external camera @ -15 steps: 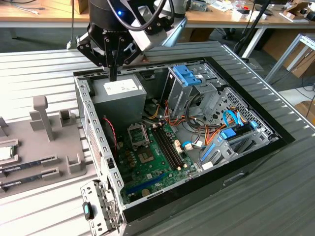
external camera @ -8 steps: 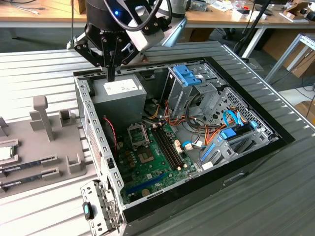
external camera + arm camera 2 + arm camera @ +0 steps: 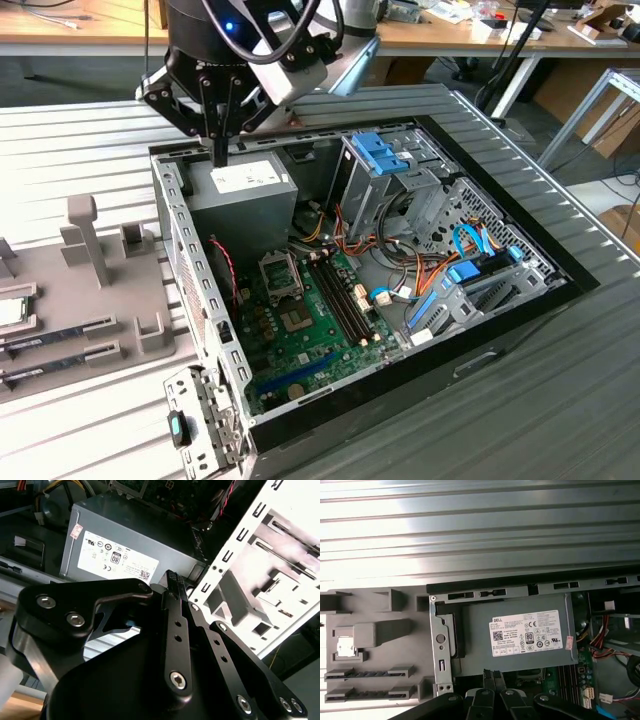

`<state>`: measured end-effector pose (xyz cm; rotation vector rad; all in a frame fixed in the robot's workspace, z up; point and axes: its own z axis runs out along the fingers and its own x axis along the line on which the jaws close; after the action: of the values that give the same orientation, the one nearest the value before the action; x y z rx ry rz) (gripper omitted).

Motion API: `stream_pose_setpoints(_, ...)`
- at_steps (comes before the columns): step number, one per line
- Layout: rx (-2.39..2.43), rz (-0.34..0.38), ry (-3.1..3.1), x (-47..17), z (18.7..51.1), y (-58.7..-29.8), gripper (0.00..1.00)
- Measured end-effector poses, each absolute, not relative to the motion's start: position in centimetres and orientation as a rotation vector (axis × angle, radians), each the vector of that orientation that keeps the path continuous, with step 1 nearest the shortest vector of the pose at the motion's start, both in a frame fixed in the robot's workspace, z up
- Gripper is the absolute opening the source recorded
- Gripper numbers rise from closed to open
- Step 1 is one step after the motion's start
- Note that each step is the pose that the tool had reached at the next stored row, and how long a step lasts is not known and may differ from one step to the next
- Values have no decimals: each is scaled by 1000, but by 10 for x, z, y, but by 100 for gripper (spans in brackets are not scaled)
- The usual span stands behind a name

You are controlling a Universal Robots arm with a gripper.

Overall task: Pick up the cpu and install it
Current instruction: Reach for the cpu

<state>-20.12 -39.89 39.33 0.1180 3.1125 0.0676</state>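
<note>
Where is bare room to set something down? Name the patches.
Bare: ribbed table beside the case at the exterior view's lower right, and beyond the fixture tray at its upper left. Crowded: inside the case; the tray's slots.

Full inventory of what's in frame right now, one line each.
table: one, ribbed grey metal, under everything.
computer case: one, black, open, centre.
power supply: one, grey, in the case corner below the gripper.
motherboard: one, green, on the case floor.
fixture tray: one, grey, beside the case at the exterior view's left.
cpu: one, silvery, in a tray pocket.
memory sticks: two, dark, slotted in the tray.
gripper: one, black, shut, empty, above the power supply.
</note>
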Motion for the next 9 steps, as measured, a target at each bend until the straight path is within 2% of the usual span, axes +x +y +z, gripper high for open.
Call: stream_pose_setpoints(9, 118, 68, 3113, -209, 393, -399, 11)
